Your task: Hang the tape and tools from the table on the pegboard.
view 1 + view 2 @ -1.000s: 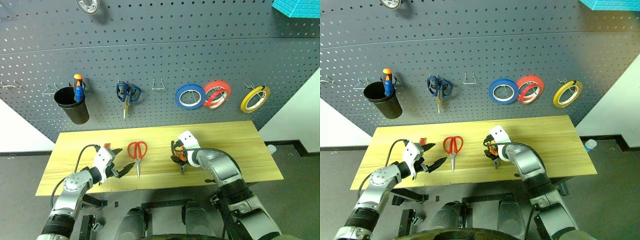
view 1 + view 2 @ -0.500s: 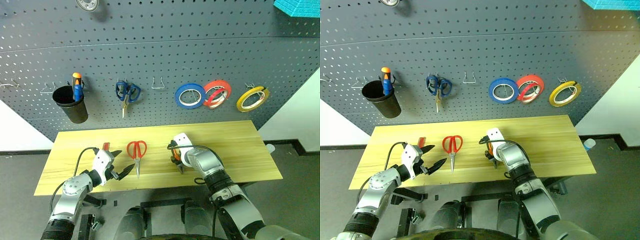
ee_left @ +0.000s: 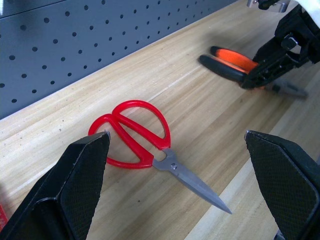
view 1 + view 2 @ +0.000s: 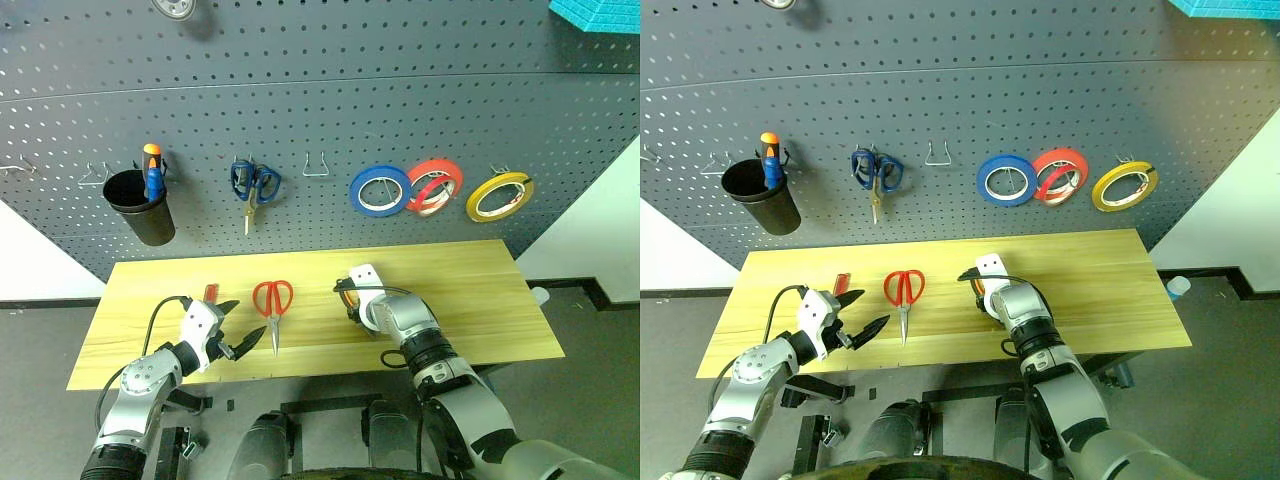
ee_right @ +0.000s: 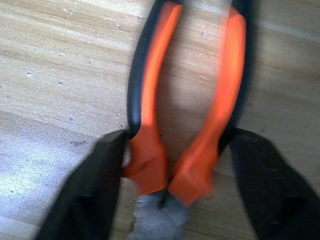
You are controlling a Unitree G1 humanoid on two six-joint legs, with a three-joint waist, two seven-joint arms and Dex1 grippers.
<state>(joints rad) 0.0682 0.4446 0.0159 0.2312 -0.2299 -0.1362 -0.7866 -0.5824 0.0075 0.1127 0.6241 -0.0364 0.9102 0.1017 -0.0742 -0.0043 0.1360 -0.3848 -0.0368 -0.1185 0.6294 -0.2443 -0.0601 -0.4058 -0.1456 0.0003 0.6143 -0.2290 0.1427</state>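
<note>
Orange-and-black pliers (image 5: 195, 100) lie on the light wood table (image 4: 470, 290), right of centre. My right gripper (image 4: 354, 308) points down over them, its fingers (image 5: 90, 195) pressed against both handles near the joint. Red scissors (image 4: 273, 303) lie flat left of centre, blades toward the table's front edge. My left gripper (image 4: 240, 338) hovers open just left of the blades, nothing between its fingers (image 3: 75, 190). A slim red handle (image 4: 211, 293) peeks out behind it. The yellow tape (image 4: 499, 197) hangs on a hook at the right of the dark grey pegboard (image 4: 320, 90).
On the pegboard hang a black cup (image 4: 142, 210) holding an orange-and-blue screwdriver, blue scissors (image 4: 255, 185), a bare wire hook (image 4: 317, 166), a blue roll (image 4: 380, 191) and a red roll (image 4: 434, 186). The table's far right end is bare wood.
My right gripper has sunk onto the pliers and its fingers have closed in on the handles. The yellow tape has swayed a little on its hook. The left gripper has stayed put.
</note>
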